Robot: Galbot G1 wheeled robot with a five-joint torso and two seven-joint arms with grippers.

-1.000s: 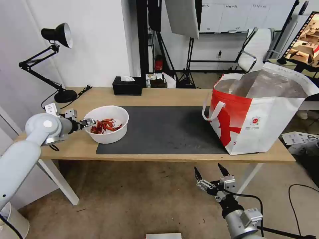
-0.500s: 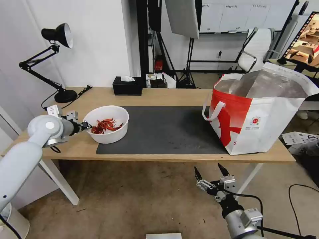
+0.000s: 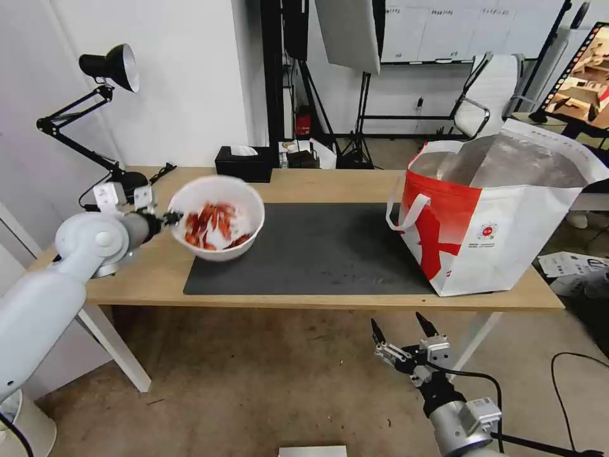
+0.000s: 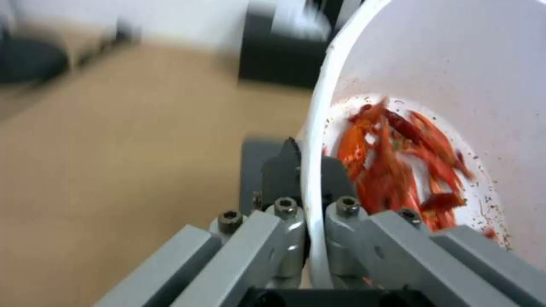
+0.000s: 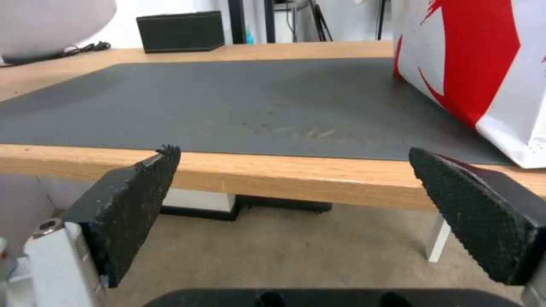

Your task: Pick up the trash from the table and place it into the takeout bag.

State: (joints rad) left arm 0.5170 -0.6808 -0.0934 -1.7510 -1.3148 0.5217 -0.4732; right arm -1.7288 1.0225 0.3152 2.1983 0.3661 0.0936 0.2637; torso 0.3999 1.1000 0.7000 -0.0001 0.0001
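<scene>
Bowl (image 3: 219,218) of red chili shells (image 4: 398,166) is hanging tilted above the table (image 3: 317,184), its rim at 9 o'clock being pinched by the left gripper (image 3: 170,219). Takeout bag (image 3: 501,222) is standing at 3 o'clock. Right gripper (image 3: 406,330) is idling spread apart below the table's edge.

Head camera overlooks table (image 3: 304,184); right wrist camera views it close, low; left wrist camera views the bowl
</scene>
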